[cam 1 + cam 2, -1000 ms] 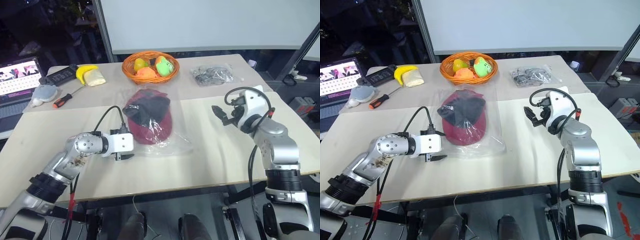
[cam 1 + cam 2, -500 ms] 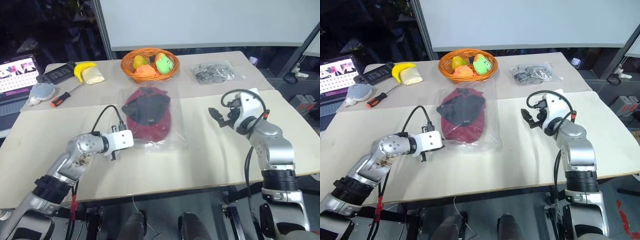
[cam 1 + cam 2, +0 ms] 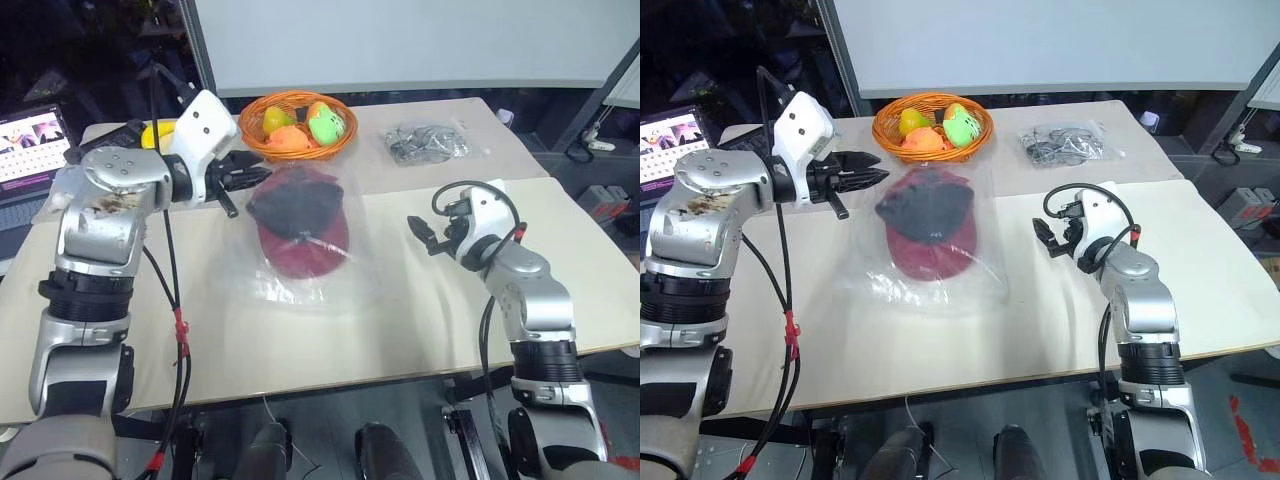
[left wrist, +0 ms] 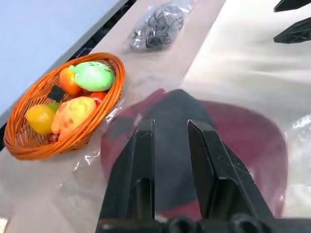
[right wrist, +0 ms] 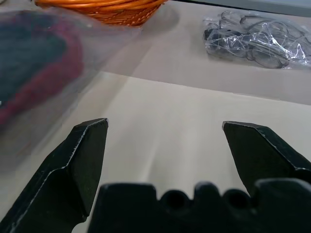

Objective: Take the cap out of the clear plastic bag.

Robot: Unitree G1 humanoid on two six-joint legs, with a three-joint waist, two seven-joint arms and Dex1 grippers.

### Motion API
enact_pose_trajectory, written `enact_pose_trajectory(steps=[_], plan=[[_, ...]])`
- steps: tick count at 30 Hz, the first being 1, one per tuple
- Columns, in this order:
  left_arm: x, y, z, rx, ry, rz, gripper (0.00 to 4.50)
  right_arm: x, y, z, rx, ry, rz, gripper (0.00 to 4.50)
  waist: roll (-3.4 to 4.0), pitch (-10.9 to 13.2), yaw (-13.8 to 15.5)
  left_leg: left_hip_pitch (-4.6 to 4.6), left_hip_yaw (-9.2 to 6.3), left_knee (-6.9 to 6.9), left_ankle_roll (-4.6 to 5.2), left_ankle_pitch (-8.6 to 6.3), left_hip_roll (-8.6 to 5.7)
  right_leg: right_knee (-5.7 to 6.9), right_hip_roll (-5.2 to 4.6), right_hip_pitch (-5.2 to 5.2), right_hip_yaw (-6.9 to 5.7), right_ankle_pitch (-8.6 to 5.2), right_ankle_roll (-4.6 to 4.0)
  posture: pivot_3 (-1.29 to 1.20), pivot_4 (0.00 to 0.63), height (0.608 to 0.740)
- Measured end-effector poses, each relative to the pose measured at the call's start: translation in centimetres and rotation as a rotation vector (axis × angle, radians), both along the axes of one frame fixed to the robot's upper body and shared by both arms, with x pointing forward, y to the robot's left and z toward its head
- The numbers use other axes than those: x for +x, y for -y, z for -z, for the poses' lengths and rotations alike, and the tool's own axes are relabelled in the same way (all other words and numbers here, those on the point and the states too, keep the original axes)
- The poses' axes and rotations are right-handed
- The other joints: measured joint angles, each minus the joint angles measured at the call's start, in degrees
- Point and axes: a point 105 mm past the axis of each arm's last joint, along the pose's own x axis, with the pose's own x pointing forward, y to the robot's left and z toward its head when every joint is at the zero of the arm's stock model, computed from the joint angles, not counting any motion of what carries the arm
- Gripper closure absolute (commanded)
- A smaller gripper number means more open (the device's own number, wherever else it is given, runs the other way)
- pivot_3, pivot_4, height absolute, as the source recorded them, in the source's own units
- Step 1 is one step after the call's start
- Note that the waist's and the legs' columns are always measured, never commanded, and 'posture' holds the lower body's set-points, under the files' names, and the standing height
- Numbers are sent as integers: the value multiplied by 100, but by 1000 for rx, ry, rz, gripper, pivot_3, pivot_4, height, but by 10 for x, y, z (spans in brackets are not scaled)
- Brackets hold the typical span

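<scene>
Two light, soft things: the cap [image 3: 300, 235] sits inside the slippery, crinkly bag [image 3: 320, 290] on the table [image 3: 420, 320]. The left gripper [image 3: 878, 179] hangs above the bag's far edge. The right gripper [image 3: 420, 235], wide open beside it, should probably grasp the stiffer brim.

Cap [image 3: 300, 222] inside bag [image 3: 312, 285], before basket [image 3: 296, 125]

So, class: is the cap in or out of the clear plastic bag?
In. The cap lies under the clear plastic bag's glossy film, which surrounds it.

Glossy crinkled plastic bag [image 3: 300, 260], cloth cap [image 3: 300, 225]
</scene>
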Motion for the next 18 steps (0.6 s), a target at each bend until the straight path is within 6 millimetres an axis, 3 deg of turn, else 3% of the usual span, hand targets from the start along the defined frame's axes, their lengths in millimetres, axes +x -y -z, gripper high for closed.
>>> enact_pose_trajectory(steps=[5, 8, 11, 14, 16, 17, 18], plan=[[-1, 2, 6, 5, -19, 9, 3393, -7, -13, -12, 66, 16, -72, 0, 0, 1, -1, -1, 0, 0, 0, 0, 0, -1, 0, 0, 1, 0, -1, 0, 150, 740], [-18, 7, 34, 53, -138, 102, 3393, -15, -25, -38, 144, 54, -161, 0, 1, 1, -47, -1, 2, -3, -1, -1, 1, -2, -1, -1, 6, 1, -2, 0, 150, 740], [-41, 12, 69, 143, -250, 203, 3393, -19, -22, -57, 152, 95, -172, 0, 1, 2, -48, 1, 1, -4, -1, -1, 4, -4, 0, -1, 5, 2, -4, 0, 150, 740], [-54, 18, 86, 188, -296, 249, 3393, -19, -19, -57, 142, 87, -158, 0, -1, 3, -17, 0, 2, -3, -1, -1, 5, -2, 1, 0, 4, 2, -5, 0, 150, 740], [-61, 24, 83, 191, -282, 278, 3393, -19, -17, -52, 134, 74, -145, 0, -3, 3, 11, 0, 2, -2, -1, -1, 6, -3, 2, 1, 3, 2, -4, 0, 150, 740], [-64, 27, 80, 194, -265, 291, 2878, -19, -16, -48, 132, 64, -136, 0, -3, 3, 27, 0, 2, -2, -1, -1, 5, -3, 1, 1, 3, 2, -4, 0, 150, 740], [-67, 29, 77, 199, -249, 299, 2728, -18, -15, -44, 130, 51, -127, 0, -3, 4, 45, -1, 2, -2, -1, -1, 5, -4, 0, 0, 4, 2, -4, 0, 150, 740]])
